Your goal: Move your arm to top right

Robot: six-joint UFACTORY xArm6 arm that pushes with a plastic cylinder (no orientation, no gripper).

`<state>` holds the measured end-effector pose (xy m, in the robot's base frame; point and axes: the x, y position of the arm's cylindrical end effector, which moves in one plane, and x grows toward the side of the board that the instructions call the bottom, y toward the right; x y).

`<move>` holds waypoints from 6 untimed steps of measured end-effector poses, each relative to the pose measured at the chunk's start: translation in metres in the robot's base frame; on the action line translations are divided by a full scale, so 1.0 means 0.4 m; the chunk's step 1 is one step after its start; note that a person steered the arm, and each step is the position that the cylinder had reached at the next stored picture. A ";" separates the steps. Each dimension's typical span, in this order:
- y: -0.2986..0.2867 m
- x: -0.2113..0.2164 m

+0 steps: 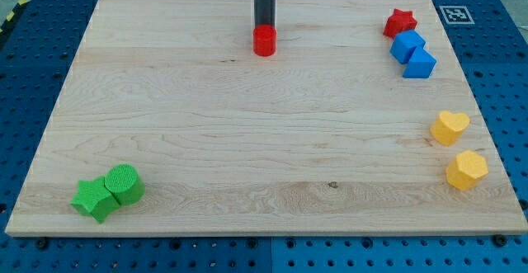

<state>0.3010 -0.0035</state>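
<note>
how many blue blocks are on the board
2. Both sit near the view's top right, touching each other: one blue block just below the red star, the other blue block slightly lower and further right. Nothing seems hidden.

My tip [264, 29] touches the red cylinder [264, 41] near the view's top.

Pale wooden board [247, 124] on blue pegboard [33, 50]. I log a red cylinder [264, 40] at top centre. Upper right: red star [399, 22] touching two blue blocks [412, 53]. Right edge: yellow heart [450, 127], yellow hexagon [467, 170], apart. Lower left: green star [94, 198] against green cylinder [124, 183].
</note>
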 end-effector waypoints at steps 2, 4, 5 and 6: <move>0.000 0.177; 0.049 0.043; 0.156 -0.038; 0.281 -0.133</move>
